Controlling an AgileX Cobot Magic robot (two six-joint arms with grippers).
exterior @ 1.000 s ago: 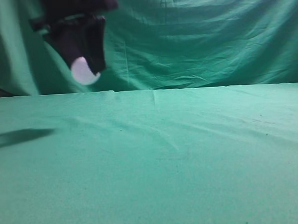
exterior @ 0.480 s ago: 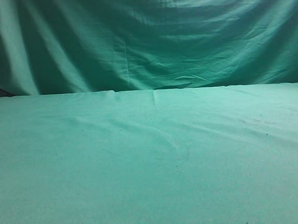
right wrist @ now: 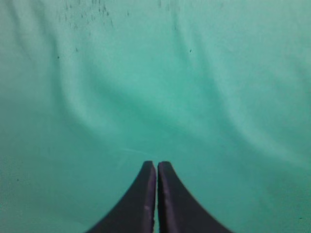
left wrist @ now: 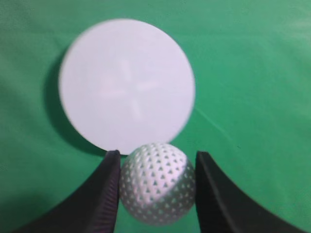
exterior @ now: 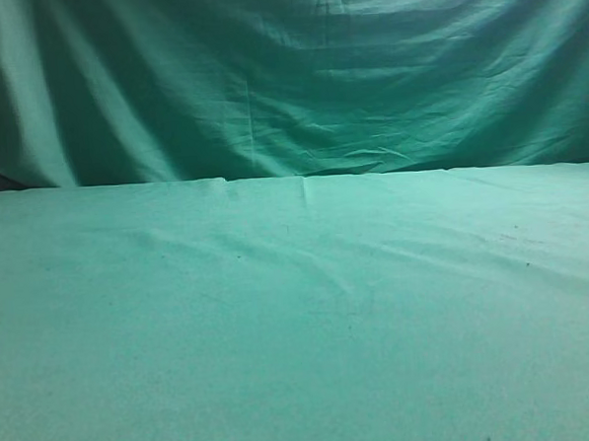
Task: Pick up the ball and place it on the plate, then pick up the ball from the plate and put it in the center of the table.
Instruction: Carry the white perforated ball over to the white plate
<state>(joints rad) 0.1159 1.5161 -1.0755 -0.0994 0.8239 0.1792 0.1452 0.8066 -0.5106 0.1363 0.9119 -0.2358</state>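
overhead, the left gripper (left wrist: pixel 156 191) hangs pointed down at the table (left wrist: pixel 252 73), its two black fingers (left wrist: pixel 104 194) clamped on either side of the ball (left wrist: pixel 157 182), white and dimpled, held above the near rim of the plate (left wrist: pixel 127 82), a round white disc lying flat on the green cloth and slightly blurred. the right gripper (right wrist: pixel 156 194) also points down over bare cloth, its dark fingers pressed together with only a thin seam between them. the exterior view shows just the wrinkled table and the draped green backdrop (exterior: pixel 366 69); neither arm, the ball nor the plate appears there, so which edge or corner the plate lies near cannot be told.
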